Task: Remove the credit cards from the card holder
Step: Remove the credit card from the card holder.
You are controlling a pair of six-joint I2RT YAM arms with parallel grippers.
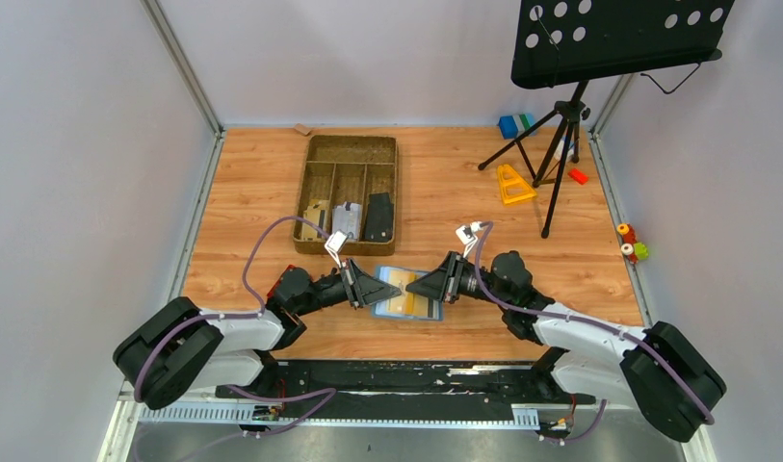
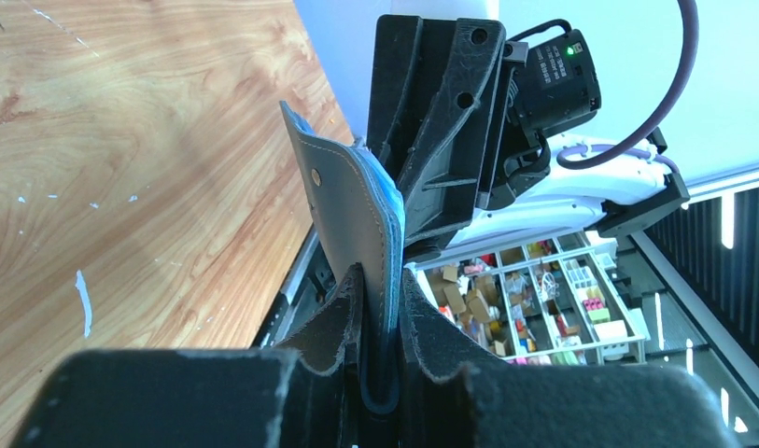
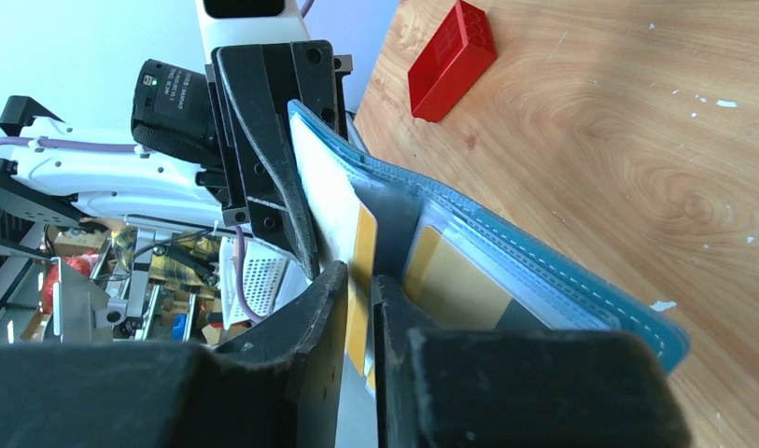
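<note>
Centre frame: left gripper point(image 2: 380, 303) pinching edge of soft card holder point(image 2: 347, 196), right gripper point(image 3: 358, 285) pinching exposed end of thin, stiff, likely slippery credit card point(image 3: 364, 233).

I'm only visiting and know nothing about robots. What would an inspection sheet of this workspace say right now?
Surface: wooden table, a few white flecks.
Job's things: card holder open, spanned between both arms; gold card partly out of its pocket; second gold card sits in its pocket.
Clutter: brown divided tray, red block, yellow triangle, blue-green block.
Grippers: left gripper, jaws shut on the card holder's edge; right gripper, jaws shut on the gold card.
Cables: purple cables loop off both arms, clear of the card holder.
Surroundings: pale walls; black music stand at the far right.
</note>
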